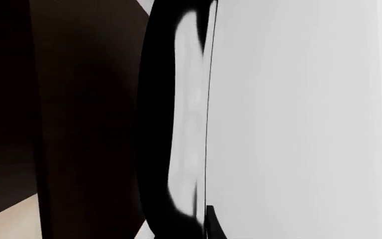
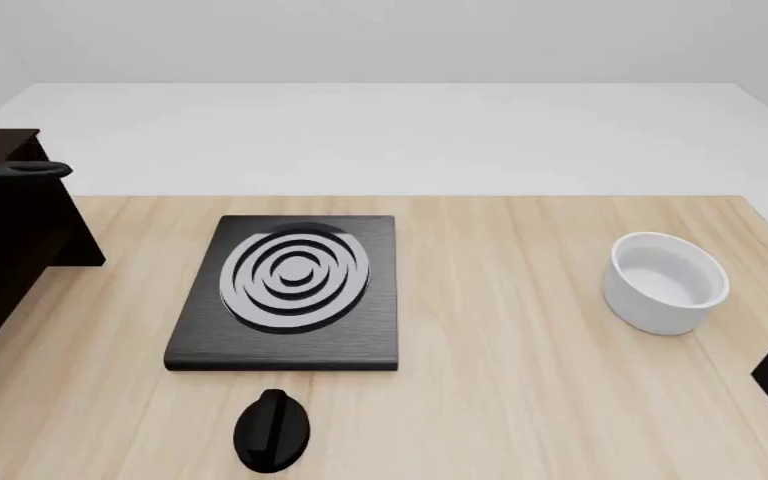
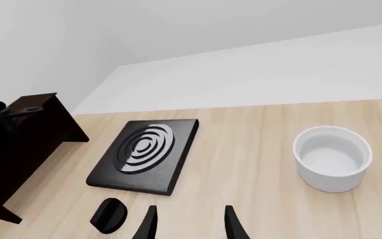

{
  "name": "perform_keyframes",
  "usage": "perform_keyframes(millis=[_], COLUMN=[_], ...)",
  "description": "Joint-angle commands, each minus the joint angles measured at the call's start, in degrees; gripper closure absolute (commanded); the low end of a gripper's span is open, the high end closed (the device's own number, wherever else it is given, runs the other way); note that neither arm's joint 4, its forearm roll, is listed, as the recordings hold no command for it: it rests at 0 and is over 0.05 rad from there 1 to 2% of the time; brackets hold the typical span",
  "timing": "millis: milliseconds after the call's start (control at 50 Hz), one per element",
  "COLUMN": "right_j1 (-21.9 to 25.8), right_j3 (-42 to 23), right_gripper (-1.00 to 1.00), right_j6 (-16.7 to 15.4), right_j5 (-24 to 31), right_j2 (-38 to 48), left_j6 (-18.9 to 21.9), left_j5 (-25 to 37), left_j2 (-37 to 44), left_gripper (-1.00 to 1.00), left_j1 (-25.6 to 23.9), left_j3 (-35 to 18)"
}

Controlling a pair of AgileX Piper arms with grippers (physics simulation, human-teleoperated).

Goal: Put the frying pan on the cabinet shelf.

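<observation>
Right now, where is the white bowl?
In the front view the white bowl stands upright on the table's right side, well right of the black stove plate and just beyond the right gripper.

No readable text, label, brand, number or sign in any view. Only plain surfaces: bare black stove plate [image 2: 285,340] with silver rings, unmarked white bowl [image 2: 664,283], blank dark cabinet [image 2: 4,250] at the left edge of the frame.
</observation>
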Motion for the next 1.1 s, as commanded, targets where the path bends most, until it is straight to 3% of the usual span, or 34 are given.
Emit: perform_keyframes(millis=[20, 80, 100, 500, 640, 760, 1100], right_j1=[-0.13, -0.19, -0.18, -0.03, -0.08, -0.13, -2.03], right_j3=[0.79, 1.02, 1.04, 1.98, 2.06, 2.27, 3.08], right_gripper=[-1.00, -1.00, -1.00, -1.00, -1.00, -1.00, -1.00], right_j6=[0.16, 0.26, 0.23, 0.35, 0.50, 0.61, 1.00], right_j5=[-0.32, -0.40, -0.40, -0.77, -0.61, -0.46, 0.51], right_j2=[-0.25, -0.35, -0.36, -0.44, -0.59, -0.76, -1.63], left_j6=[0.13, 0.07, 0.14, 0.77, 0.92, 3.69, 3.74], left_j5=[-1.29, -1.41, -1.34, -1.49, -2.77, -2.59, -3.72], left_j2=[1.88, 1.88, 1.83, 1.02, -0.18, -3.94, -8.98], left_gripper=[1.00, 1.00, -1.00, -1.00, -1.00, -1.00, -1.00], left_j1=[1.18, 1.14, 1.15, 0.76, 0.49, -1.23, -1.56], left_j3=[-0.63, -0.63, -0.65, 0.51, 2.87, 4.77, 10.17])
